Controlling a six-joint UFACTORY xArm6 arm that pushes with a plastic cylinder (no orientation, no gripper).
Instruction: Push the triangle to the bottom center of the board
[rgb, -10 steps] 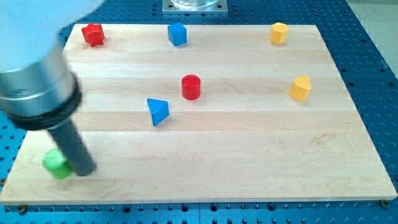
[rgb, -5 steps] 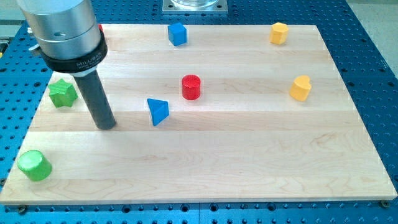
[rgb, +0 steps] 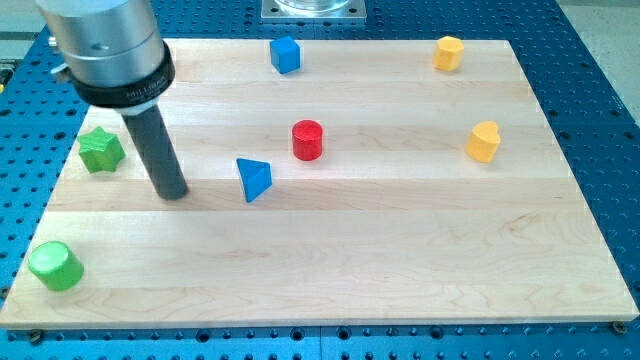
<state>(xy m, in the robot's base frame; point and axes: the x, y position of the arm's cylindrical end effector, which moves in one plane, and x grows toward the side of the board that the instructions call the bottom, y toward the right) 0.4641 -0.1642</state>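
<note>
Barely shifted right since last frame: my tip (rgb: 174, 192) beside blue triangle (rgb: 254, 179), view's left, gap between; rod end effector holds nothing.

This looks like a robotics lab bench. A pale wooden board (rgb: 400, 250) lies on a blue metal table (rgb: 600, 110) drilled with a regular grid of holes, the kind used for bolting down test rigs, and a grey metal mounting plate (rgb: 313, 9) sits at the top centre of the frame. Small coloured toy blocks are scattered over the board, and a machined silver arm housing (rgb: 105, 45) carrying a dark rod fills the upper left.
</note>
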